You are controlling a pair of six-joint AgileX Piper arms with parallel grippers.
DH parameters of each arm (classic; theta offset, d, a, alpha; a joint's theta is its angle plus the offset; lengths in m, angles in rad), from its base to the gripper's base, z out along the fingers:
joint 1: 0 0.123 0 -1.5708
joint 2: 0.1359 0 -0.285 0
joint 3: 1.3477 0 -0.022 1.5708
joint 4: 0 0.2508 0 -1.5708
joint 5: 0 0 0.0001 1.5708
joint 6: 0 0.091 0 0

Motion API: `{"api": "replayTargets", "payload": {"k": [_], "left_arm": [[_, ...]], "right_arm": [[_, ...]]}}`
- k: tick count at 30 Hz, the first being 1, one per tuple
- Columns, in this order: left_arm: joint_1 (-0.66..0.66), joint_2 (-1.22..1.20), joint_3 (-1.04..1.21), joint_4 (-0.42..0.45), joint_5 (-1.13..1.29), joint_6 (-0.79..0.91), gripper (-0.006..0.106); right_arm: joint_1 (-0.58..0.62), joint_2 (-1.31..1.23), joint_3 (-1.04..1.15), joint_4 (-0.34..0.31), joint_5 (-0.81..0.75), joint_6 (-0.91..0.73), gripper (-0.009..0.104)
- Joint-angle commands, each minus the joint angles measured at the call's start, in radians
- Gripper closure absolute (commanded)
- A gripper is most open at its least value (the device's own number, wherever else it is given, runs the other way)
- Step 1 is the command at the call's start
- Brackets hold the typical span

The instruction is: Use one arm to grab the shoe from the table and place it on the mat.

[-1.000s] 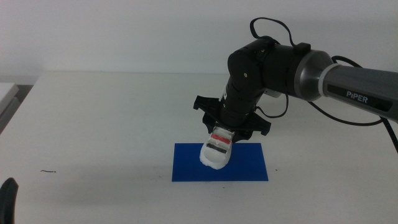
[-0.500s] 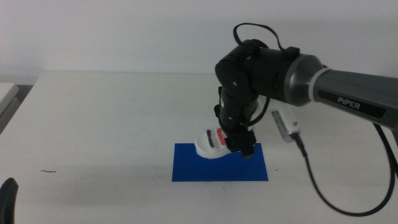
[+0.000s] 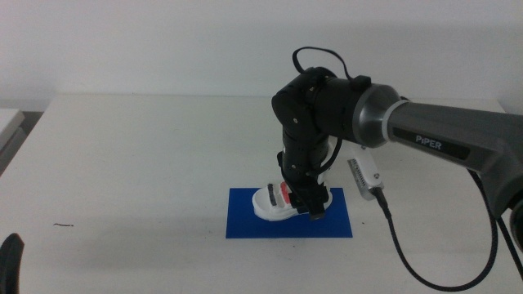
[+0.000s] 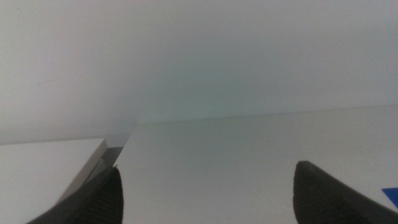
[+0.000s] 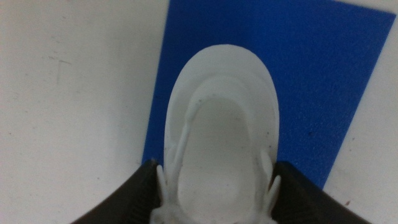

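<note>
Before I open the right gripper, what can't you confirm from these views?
- Middle view: whether the shoe sole touches the mat; right gripper hides its middle.
- Right wrist view: the shoe's straps, cut off by the picture edge.
- Left wrist view: left gripper sees only table and a corner of the mat.

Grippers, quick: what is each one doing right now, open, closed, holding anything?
Right gripper: closed on the shoe, over the mat.
Left gripper: open, holding nothing, waiting at the table's near left edge.

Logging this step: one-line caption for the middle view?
Right gripper holds the white sandal over the blue mat; left gripper waits at the table's near edge.
</note>
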Motion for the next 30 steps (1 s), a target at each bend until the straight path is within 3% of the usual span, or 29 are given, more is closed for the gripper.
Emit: {"api": "replayTargets", "payload": {"k": [1, 5, 8, 14, 17, 20, 22, 25, 26, 30], "left_arm": [[0.000, 0.005, 0.000, -0.004, -0.011, -0.001, 0.007], [0.000, 0.005, 0.000, -0.004, -0.011, -0.001, 0.007], [0.000, 0.005, 0.000, -0.004, -0.011, -0.001, 0.007], [0.000, 0.005, 0.000, -0.004, -0.011, -0.001, 0.007], [0.000, 0.005, 0.000, -0.004, -0.011, -0.001, 0.007], [0.000, 0.005, 0.000, -0.004, -0.011, -0.001, 0.007], [0.000, 0.005, 0.000, -0.004, -0.011, -0.001, 0.007], [0.000, 0.005, 0.000, -0.004, -0.011, -0.001, 0.007], [0.000, 0.005, 0.000, -0.004, -0.011, -0.001, 0.007], [0.000, 0.005, 0.000, -0.004, -0.011, -0.001, 0.007]], "right_arm": [[0.000, 0.001, -0.005, 0.002, -0.005, 0.024, 0.081], [-0.002, 0.008, -0.005, 0.006, -0.014, 0.024, 0.073], [-0.006, 0.012, -0.002, 0.020, -0.011, 0.024, 0.055], [-0.006, 0.012, 0.005, -0.018, -0.008, 0.024, 0.018], [-0.006, 0.002, 0.005, -0.003, -0.008, -0.027, 0.015], [-0.008, -0.047, 0.005, 0.020, -0.002, -0.307, 0.015], [-0.008, -0.095, 0.005, 0.027, 0.024, -0.710, 0.015], [-0.008, -0.178, 0.005, 0.086, 0.098, -1.463, 0.015], [-0.008, -0.201, 0.005, 0.099, 0.106, -1.632, 0.015], [-0.008, -0.270, 0.005, 0.144, 0.058, -1.768, 0.015]]}}
